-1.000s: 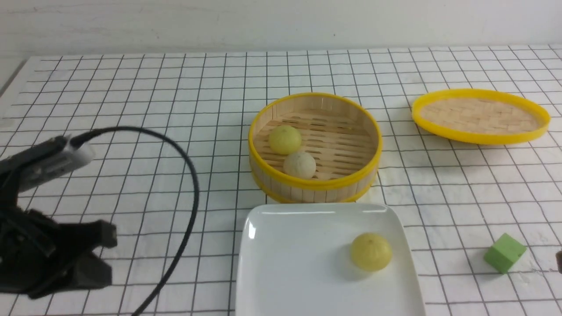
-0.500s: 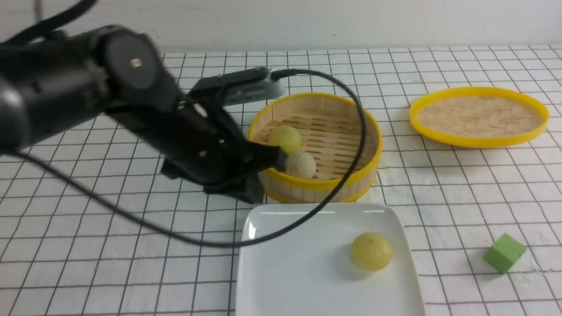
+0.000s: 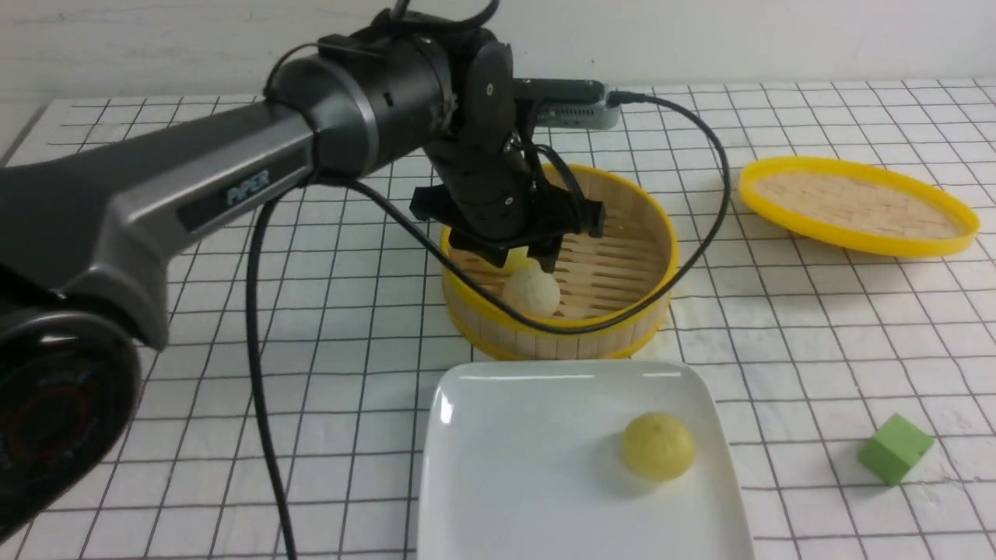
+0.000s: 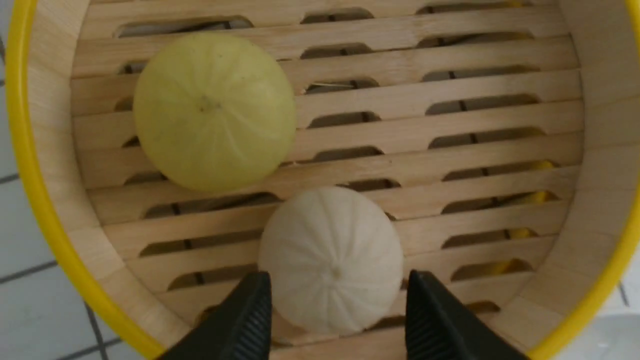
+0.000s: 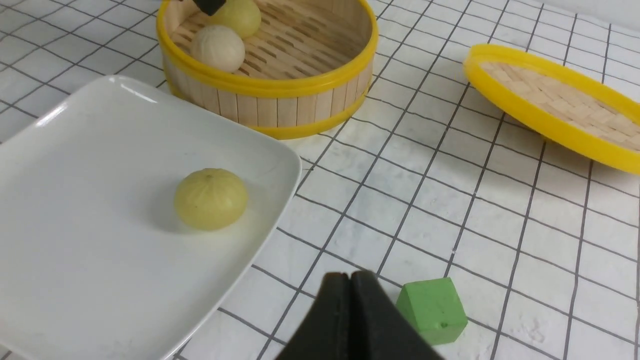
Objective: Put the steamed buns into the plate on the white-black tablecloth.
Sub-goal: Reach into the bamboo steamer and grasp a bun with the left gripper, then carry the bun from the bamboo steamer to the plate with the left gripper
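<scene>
Tablecloth (image 3: 194, 373), white with a thin black grid, covers the whole work surface in the front view; left arm (image 3: 194, 187) enters from the left edge and reaches to upper centre, a black cable (image 3: 257, 373) looping down from it; left gripper (image 3: 523, 260) hangs inside the bamboo steamer (image 3: 607, 330) at centre frame, pointing downward, its two fingers spread apart; the wrist view shows one black fingertip (image 4: 252, 300) on each side of the greyish-beige bun (image 3: 532, 292), nothing clamped, and contact with the bun cannot be judged; this bun sits on the slatted floor near the steamer's front wall; a pale yellow bun (image 4: 214, 111) lies just beside it, farther back, largely hidden by the gripper in the front view; plate (image 3: 513, 467), glossy white, occupies lower centre, just in front of the steamer; a second pale yellow bun (image 3: 657, 445) rests on its right half; yellow-rimmed lid (image 3: 856, 206) lies at upper right, well apart from the steamer; green cube (image 3: 895, 449) sits at lower right on the cloth; right gripper (image 5: 351, 280), fingers pressed together and empty, is above the cloth just beside that cube.
</scene>
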